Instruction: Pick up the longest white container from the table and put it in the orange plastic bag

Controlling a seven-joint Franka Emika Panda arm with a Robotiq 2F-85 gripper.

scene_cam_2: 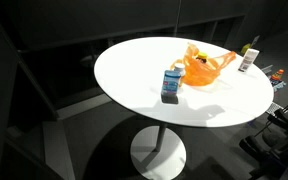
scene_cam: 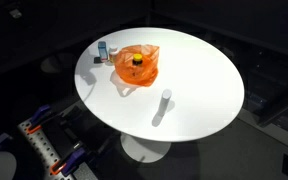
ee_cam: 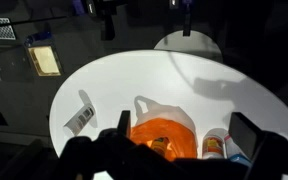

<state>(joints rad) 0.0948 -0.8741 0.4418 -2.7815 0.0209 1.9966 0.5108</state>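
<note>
Longest white container (scene_cam: 165, 98) stands upright on the table (scene_cam: 206, 82), long axis vertical, apart from the orange plastic bag (scene_cam: 136, 65), on the side opposite the small bottles (scene_cam: 105, 50). In the wrist view the gripper (ee_cam: 184, 125), jaws spread wide and empty, hangs high over the bag. The container lies off-centre toward that view's left edge, so a sideways shift probably precedes descent.
</note>
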